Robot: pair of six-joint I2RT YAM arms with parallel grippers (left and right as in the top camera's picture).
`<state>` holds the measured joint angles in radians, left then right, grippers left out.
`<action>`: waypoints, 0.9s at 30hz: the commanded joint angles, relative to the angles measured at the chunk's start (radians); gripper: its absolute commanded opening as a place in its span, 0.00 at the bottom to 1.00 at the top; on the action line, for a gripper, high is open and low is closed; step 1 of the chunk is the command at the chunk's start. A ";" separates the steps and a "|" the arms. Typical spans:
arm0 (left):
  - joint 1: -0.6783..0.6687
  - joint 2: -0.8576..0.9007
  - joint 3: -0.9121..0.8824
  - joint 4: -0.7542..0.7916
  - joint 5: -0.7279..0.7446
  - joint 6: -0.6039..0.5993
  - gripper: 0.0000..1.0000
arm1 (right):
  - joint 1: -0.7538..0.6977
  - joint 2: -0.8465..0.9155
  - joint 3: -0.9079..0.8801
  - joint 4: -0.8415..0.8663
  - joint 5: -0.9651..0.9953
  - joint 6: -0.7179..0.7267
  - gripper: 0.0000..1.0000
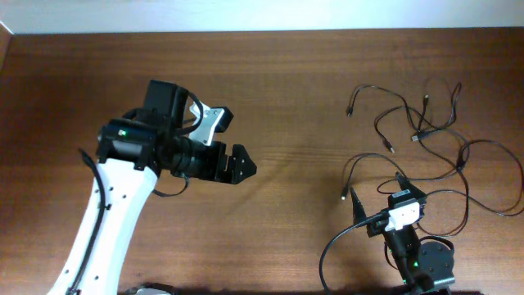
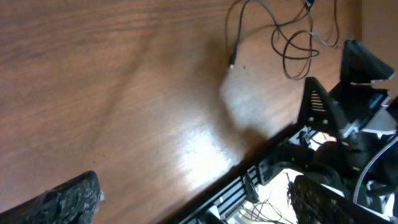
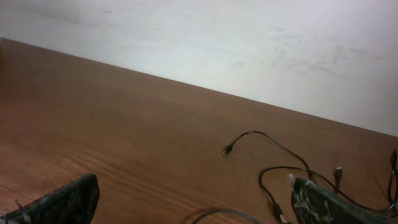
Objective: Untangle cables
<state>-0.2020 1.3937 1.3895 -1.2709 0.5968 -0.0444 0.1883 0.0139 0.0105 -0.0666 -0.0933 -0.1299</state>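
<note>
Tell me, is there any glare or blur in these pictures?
Overhead: even light, cables crisp. Left wrist: pale glare on the table, picture soft. Right wrist: end effector fingers blurred at the bottom edge, wall bright.

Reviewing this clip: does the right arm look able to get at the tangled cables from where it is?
Probably yes. The right gripper stands open at the near edge of the cables, some strands lying right beside its fingers, and nothing stands between them on the table.

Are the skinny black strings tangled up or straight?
Tangled. The cables loop and cross over one another many times in one loose bunch.
</note>
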 commanded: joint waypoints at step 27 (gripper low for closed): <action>0.000 -0.735 -0.880 1.061 0.005 0.019 0.99 | -0.007 -0.010 -0.005 -0.005 -0.008 0.010 0.99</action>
<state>-0.2020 0.7731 0.5514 -0.3099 0.5945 -0.0399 0.1883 0.0139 0.0105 -0.0669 -0.0933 -0.1295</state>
